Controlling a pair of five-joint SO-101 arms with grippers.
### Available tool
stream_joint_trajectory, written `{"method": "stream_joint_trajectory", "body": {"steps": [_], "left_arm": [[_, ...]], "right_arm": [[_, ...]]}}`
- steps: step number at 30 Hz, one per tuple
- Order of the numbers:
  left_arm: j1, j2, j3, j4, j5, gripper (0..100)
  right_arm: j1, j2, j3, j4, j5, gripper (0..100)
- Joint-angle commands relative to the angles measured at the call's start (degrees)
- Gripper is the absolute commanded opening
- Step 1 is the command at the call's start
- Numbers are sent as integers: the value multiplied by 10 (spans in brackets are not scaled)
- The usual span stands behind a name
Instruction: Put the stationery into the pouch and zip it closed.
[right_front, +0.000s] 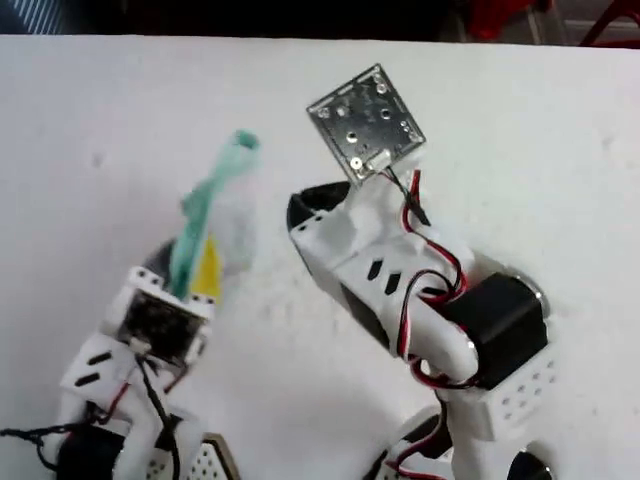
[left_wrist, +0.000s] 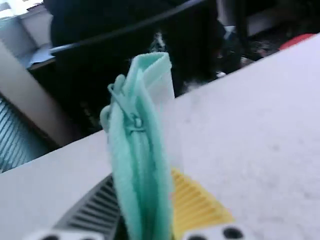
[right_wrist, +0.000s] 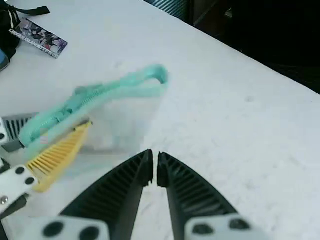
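Pouch, teal along its top, is pinched in my left hand over the white surface. My right hand is clenched on nothing, just beside it. A far-off card has print too small to read.

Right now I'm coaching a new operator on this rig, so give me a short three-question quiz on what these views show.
1. True or false: the right gripper holds a pen.
2. What grips the pouch? A) the left gripper B) a person's hand C) nothing
3. Fill in: the pouch's zipper is ____ in colour.
Key: 1 false; 2 A; 3 teal.
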Motion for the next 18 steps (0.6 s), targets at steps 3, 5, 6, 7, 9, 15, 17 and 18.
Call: {"method": "stream_joint_trajectory", "body": {"steps": [3,5,6,7,9,15,17,18], "left_arm": [[-89,-5,-19,-93,-59,20],[-81,-5,-11,-95,-96,20],[-68,-5,3,-93,-113,20],[-52,-5,22,-92,-131,20],[-23,-5,84,-92,-169,20],[23,-5,201,-90,-243,20],[29,-5,207,-76,-251,20],[34,-5,207,-62,-255,20]], "right_arm": [[10,-13,-20,-13,7,25],[10,-13,-20,-13,7,25],[10,-13,-20,-14,7,25],[10,-13,-20,-15,7,25],[11,-13,-20,-20,12,25],[8,26,-20,-26,136,25],[8,66,-20,-24,152,29],[7,90,-22,-24,159,42]]}}
